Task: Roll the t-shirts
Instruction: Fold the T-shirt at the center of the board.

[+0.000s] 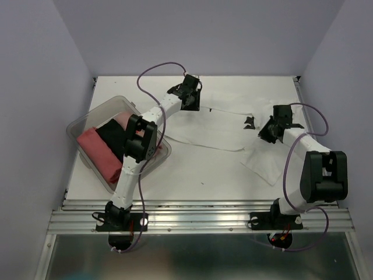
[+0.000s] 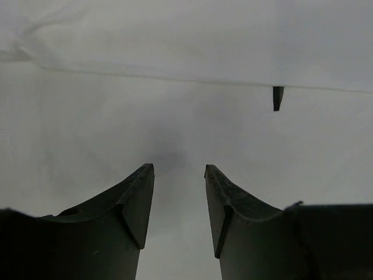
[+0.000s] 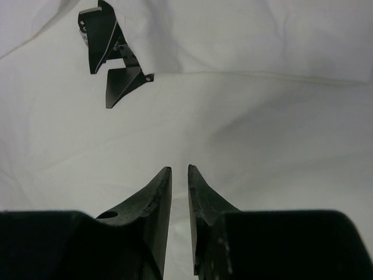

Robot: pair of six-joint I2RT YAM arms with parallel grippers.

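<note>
1. The white shirt [image 1: 215, 131] lies spread flat on the surface [image 1: 192, 172]. It covers the middle and right of the overhead view, and one angled flap runs out toward the lower right.
2. A small dark angular object sits in the upper left of the right wrist view (from overhead it is only a dark speck right of centre).
3. The left tool [image 2: 179, 169] reaches to the upper middle of the overhead view, at the far edge of the white shirt. In its own camera the two fingers stand well apart with only pale cloth showing in the gap, so it is released and grasping nothing.
4. In that same view a fold edge crosses the upper part of the frame. A small dark sliver [image 2: 278, 97] hangs just below it at the upper right (what it is, I cannot tell).
5. The right tool [image 3: 179, 169] hangs over the white shirt right of centre, near the dark object. Its fingers are parted by a narrow slit with white cloth visible through it and nothing pinched between them, so it too is released, though barely.
6. A clear tub [image 1: 93, 111] stands at the left of the overhead view. It holds a bunched pink shirt [image 1: 96, 149] toward the lower left and a black shirt [image 1: 113, 137] just beside it (the left arm crosses above the tub's right side).
</note>
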